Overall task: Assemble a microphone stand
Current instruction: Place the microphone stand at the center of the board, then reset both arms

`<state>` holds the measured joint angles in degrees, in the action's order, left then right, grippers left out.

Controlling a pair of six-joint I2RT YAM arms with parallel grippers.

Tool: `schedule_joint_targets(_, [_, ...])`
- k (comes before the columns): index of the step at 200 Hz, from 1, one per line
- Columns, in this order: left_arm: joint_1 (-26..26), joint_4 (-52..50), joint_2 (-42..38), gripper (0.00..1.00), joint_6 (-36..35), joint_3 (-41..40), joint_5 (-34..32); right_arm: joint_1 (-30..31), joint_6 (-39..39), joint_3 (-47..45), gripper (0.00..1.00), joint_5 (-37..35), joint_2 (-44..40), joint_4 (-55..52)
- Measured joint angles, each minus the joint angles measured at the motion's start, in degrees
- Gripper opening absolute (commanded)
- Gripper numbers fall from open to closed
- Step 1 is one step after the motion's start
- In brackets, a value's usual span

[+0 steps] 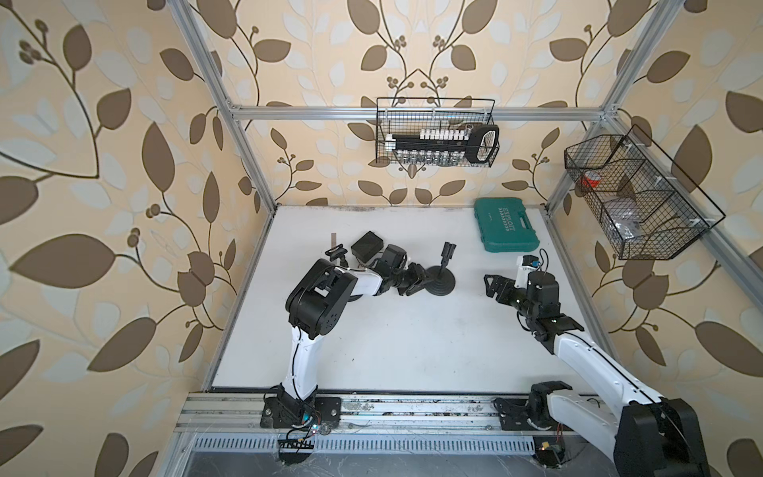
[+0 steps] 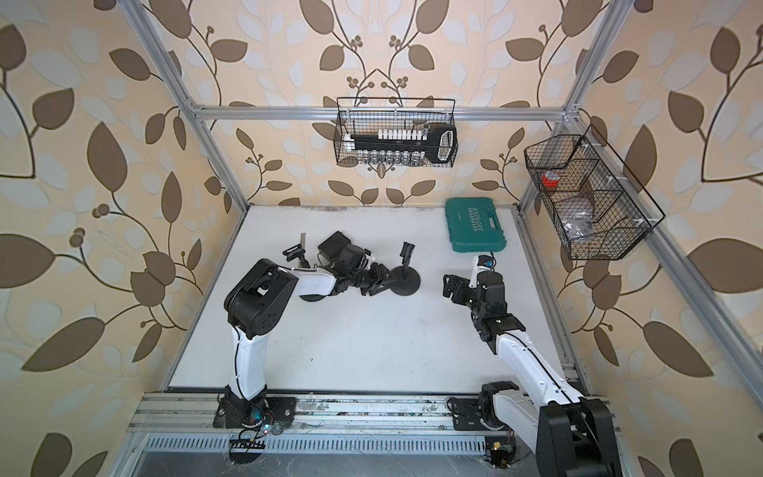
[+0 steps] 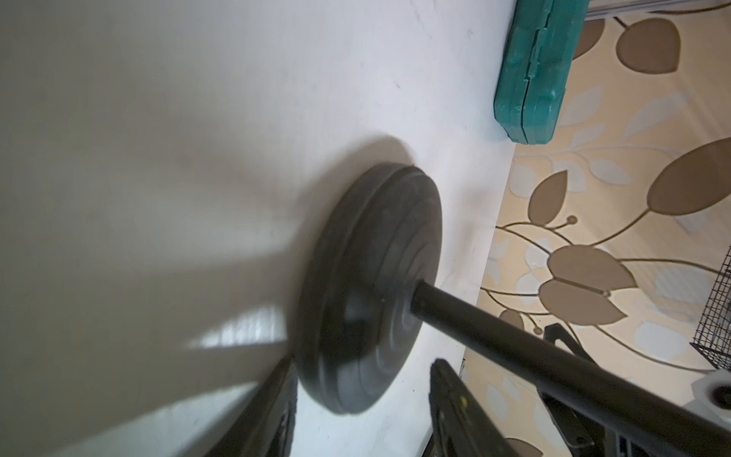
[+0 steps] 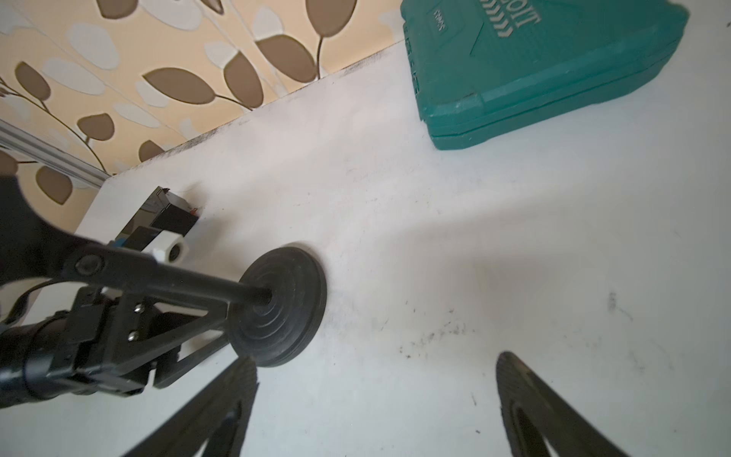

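Observation:
The black microphone stand stands upright mid-table in both top views: a round ribbed base (image 1: 441,283) (image 2: 405,284) with a thin rod carrying a clip (image 1: 448,250) at its top. My left gripper (image 1: 422,281) (image 2: 386,283) lies low at the base's left edge. In the left wrist view its fingers (image 3: 273,407) straddle the near rim of the base (image 3: 375,277), jaws apart, and the rod (image 3: 514,344) passes beside them. My right gripper (image 1: 488,287) (image 4: 375,395) hovers open to the right of the stand, holding nothing, with the base (image 4: 281,308) ahead of it.
A green tool case (image 1: 507,229) lies at the back right of the white table (image 1: 392,342). A black box (image 1: 366,244) and a small black clamp part (image 1: 335,251) sit behind my left arm. Wire baskets hang on the back wall (image 1: 435,132) and right wall (image 1: 636,198).

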<state>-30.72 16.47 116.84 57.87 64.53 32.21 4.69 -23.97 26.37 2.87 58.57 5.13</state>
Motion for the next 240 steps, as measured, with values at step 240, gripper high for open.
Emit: schedule_joint_targets(240, [1.3, -27.2, -59.4, 0.94, -44.9, -31.6, -52.2, -9.0, 20.9, -8.7, 0.94, 1.5, 22.0, 40.2])
